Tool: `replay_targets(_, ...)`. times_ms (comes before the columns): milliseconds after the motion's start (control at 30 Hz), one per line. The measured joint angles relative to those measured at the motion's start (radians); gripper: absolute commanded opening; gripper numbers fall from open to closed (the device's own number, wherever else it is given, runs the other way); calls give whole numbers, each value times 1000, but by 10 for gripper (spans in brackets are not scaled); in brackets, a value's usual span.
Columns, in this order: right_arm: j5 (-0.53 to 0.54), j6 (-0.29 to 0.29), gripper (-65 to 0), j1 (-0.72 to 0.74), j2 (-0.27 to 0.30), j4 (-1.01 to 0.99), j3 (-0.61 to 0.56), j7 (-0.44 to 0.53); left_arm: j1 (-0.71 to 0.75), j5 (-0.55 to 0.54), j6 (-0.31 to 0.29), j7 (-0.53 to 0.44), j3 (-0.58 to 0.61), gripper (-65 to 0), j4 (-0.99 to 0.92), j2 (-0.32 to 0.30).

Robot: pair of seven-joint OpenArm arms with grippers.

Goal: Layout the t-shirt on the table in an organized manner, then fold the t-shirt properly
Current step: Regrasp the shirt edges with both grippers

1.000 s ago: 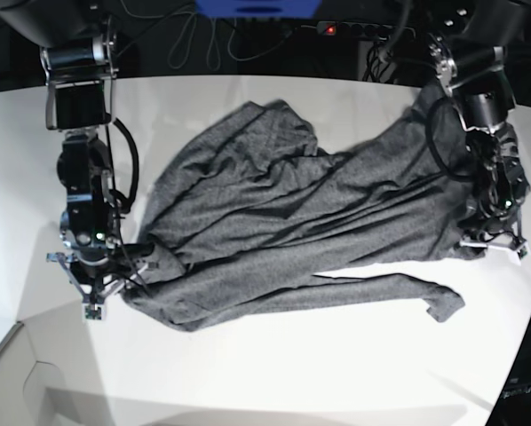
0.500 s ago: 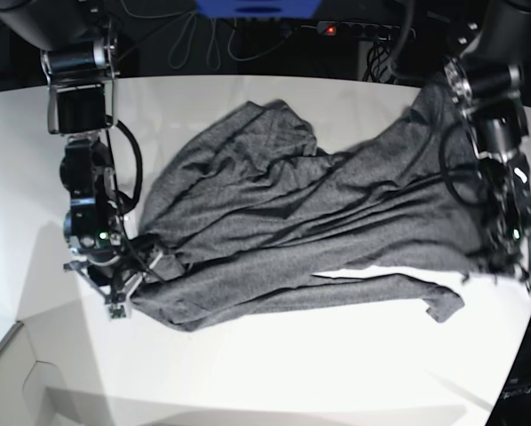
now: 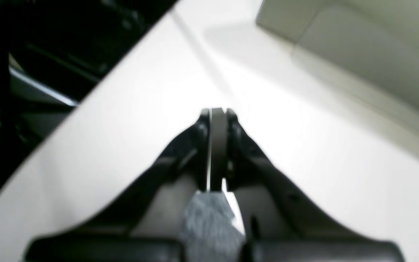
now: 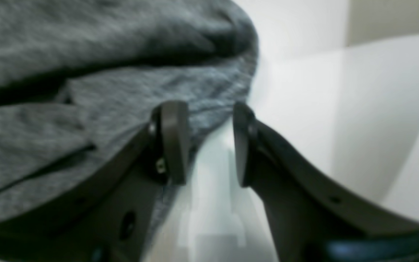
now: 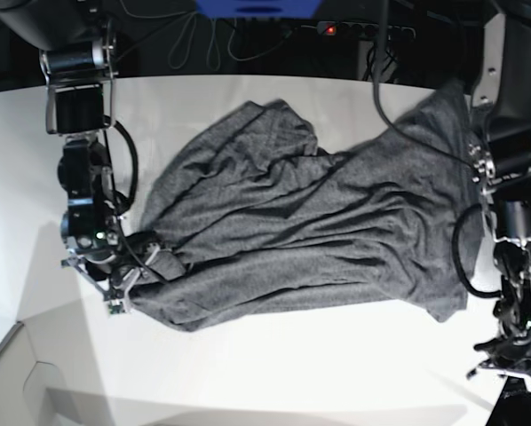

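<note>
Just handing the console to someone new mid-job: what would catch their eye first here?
The rumpled t-shirt sprawled across the middle of the white table. Then the left gripper near the table's edge, shut on nothing. The right gripper is open at the shirt's opposite edge.

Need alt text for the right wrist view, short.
Open right gripper seen close up, blurred, with bare white table in the gap between its jaws. The dark heather-grey t-shirt lies bunched in folds across the left of the frame, its edge reaching the left finger.
</note>
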Motion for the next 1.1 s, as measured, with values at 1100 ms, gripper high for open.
replay_targets(1100,1,0,-435,-17,-10,-1,-2,0,488,-201,7,-77,2,-459,133,27)
